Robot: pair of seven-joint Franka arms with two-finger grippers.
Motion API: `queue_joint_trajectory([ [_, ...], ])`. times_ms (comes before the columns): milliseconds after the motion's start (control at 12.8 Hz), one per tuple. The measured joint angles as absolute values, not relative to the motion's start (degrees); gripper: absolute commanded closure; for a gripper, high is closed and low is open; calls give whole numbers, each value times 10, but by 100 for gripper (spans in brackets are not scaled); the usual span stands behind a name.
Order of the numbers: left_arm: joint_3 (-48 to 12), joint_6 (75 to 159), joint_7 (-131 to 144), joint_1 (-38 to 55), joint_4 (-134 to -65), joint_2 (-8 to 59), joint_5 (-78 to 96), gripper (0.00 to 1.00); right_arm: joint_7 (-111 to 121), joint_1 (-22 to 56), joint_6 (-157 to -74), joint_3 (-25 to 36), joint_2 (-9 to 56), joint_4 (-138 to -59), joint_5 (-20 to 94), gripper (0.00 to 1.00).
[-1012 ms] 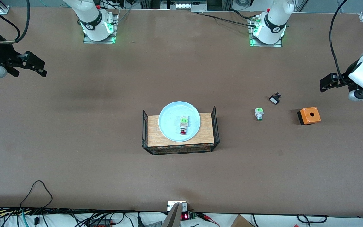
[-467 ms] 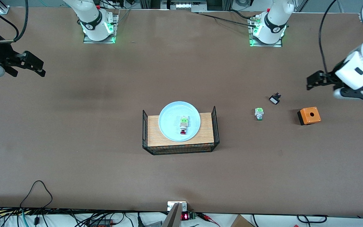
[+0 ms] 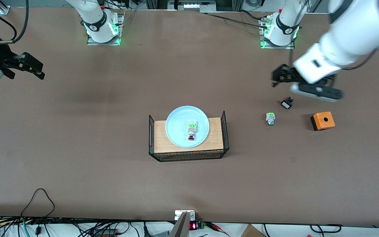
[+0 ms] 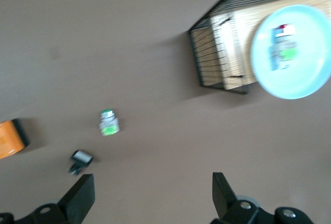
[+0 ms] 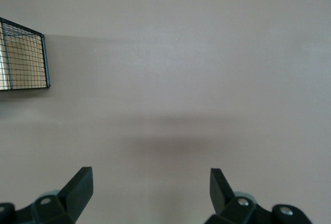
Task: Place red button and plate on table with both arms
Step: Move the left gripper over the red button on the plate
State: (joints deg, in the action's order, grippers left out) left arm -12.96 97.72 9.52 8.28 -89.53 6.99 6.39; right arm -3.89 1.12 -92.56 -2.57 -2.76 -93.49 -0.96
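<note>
**A:** Two things counted in the front view. The red button (image 3: 191,131) lay on the pale-blue plate (image 3: 176,126), and the plate sat on the wood-topped wire tray (image 3: 163,138) at mid-table. How would they handle?

**B:** I judged the button light, hard and tiny, best pinched across its whitish body. The plate looked stiff, smooth and probably slippery, so the raised rim seemed the place to grip.

**A:** And the grippers?

**B:** Taking twelve o'clock as the bases, the left gripper (image 3: 274,79) hung over the table (image 3: 110,171) at about two o'clock from the tray. The right gripper (image 3: 41,71) hung at about ten. Both were spread wide and empty.

**A:** Any room?

**B:** Bare tabletop lay at six and nine o'clock. At three sat a green-capped switch (image 3: 270,118), a small black switch (image 3: 287,103) and an orange box (image 3: 322,120).

**A:** What did the left wrist view show?

**B:** Its fingers (image 4: 83,195) stood far apart with nothing between them. The plate (image 4: 305,79) overhung one of the tray's long edges, so its rim looked reachable there, while the wire ends (image 4: 217,53) rose as obstacles.

**A:** And the right wrist view?

**B:** Wide, empty fingers (image 5: 77,185) hung over bare table. Only a tray corner (image 5: 23,56) showed.
</note>
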Motion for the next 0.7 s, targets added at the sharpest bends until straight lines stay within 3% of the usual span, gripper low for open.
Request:
queue_joint_trajectory([
  [467,-137,1044,184,179,-797,198,49,0,-19,17,-916,-29,-22,-935,-10,0],
  [701,-135,1116,274,223,-755,265,17,0,-13,17,-909,-29,-19,-935,-10,0],
])
